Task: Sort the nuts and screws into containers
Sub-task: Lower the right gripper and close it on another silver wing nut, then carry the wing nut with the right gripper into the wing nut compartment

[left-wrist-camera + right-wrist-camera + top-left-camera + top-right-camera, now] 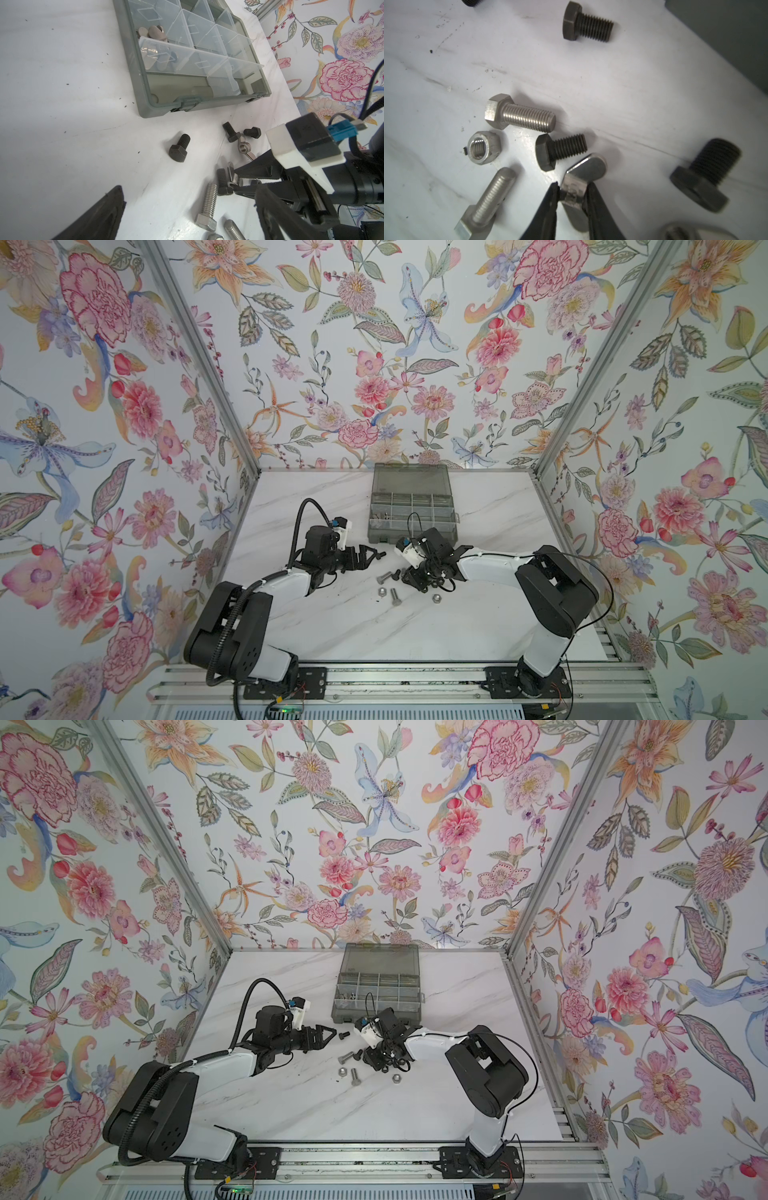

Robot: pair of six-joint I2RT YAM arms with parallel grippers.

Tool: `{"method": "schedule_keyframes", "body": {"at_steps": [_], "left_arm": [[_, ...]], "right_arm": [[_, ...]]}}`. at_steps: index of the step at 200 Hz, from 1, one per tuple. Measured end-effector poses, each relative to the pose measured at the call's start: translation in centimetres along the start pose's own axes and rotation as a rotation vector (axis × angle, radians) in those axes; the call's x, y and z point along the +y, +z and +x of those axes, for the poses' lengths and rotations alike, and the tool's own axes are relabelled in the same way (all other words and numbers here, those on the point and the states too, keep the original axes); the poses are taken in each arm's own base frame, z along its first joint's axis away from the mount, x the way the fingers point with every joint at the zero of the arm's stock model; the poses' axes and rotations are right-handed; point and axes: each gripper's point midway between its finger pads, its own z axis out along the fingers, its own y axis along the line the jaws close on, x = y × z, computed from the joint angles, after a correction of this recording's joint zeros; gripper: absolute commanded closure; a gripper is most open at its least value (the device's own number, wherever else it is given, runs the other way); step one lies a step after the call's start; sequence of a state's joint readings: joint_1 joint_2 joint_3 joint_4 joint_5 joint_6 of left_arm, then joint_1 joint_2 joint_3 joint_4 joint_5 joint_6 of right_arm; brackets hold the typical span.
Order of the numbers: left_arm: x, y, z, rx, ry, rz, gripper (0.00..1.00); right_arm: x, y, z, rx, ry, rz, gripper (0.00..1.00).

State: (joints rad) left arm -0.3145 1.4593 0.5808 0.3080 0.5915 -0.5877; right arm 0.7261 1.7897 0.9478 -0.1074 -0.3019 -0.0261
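My right gripper (572, 185) is shut on a silver wing nut (588, 166) that rests on the white table, its fingertips pinching the middle of the nut. Around it lie silver screws (519, 116), short black screws (560, 149) and a silver hex nut (482, 147). In both top views the right gripper (406, 576) is low over this pile, in front of the smoky-grey organizer box (411, 506). My left gripper (376, 555) stands open with nothing in it, just left of the pile, near a lone black screw (344, 1036). One cell of the box (145, 93) holds silver nuts (153, 33).
The box lid (409, 479) stands open against the back wall. A second wing nut (244, 148) and two black screws (230, 133) lie between the pile and the box. A silver nut (436, 598) sits alone nearer the front. Flowered walls close three sides.
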Motion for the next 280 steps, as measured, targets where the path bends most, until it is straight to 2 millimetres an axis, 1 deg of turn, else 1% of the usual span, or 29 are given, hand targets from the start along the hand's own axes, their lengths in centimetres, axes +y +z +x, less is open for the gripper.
{"method": "schedule_keyframes", "body": {"at_steps": [30, 53, 85, 127, 140, 155, 188, 200, 213, 228, 241, 262, 280], "left_arm": [[0.0, 0.0, 0.0, 0.0, 0.0, 0.0, 0.01], [0.0, 0.0, 0.0, 0.0, 0.0, 0.0, 0.0], [0.0, 0.0, 0.0, 0.0, 0.0, 0.0, 0.01], [0.0, 0.0, 0.0, 0.0, 0.0, 0.0, 0.01], [0.0, 0.0, 0.0, 0.0, 0.0, 0.0, 0.01], [0.0, 0.0, 0.0, 0.0, 0.0, 0.0, 0.01], [0.0, 0.0, 0.0, 0.0, 0.001, 0.0, 0.01], [0.0, 0.0, 0.0, 0.0, 0.001, 0.0, 0.01], [0.0, 0.0, 0.0, 0.0, 0.001, 0.0, 0.01], [0.0, 0.0, 0.0, 0.0, 0.001, 0.0, 0.01], [0.0, 0.0, 0.0, 0.0, 0.001, 0.0, 0.01], [0.0, 0.0, 0.0, 0.0, 0.001, 0.0, 0.01], [0.0, 0.0, 0.0, -0.001, 0.0, 0.0, 0.01]], "right_arm": [[0.1, 0.0, -0.3, -0.011, 0.007, -0.004, 0.9], [0.0, -0.1, -0.5, -0.018, 0.01, -0.003, 0.95], [-0.6, -1.1, -1.2, -0.045, 0.019, 0.004, 0.97], [-0.9, -3.3, -2.9, -0.108, 0.026, -0.004, 0.97], [-1.0, -4.0, -4.1, -0.136, 0.02, -0.004, 0.96], [-1.0, -4.8, -6.1, -0.177, 0.002, -0.007, 0.96], [-2.0, -7.6, -11.9, -0.302, -0.035, 0.002, 0.95], [-2.5, -8.2, -13.9, -0.337, -0.045, 0.008, 0.95], [-3.3, -8.4, -15.8, -0.366, -0.052, 0.014, 0.95], [-4.1, -7.9, -17.5, -0.382, -0.054, 0.017, 0.95], [-4.9, -7.0, -18.8, -0.387, -0.055, 0.017, 0.95], [-6.0, -4.8, -20.4, -0.386, -0.055, 0.014, 0.95], [-6.9, -2.9, -21.2, -0.378, -0.051, 0.016, 0.95]]}}
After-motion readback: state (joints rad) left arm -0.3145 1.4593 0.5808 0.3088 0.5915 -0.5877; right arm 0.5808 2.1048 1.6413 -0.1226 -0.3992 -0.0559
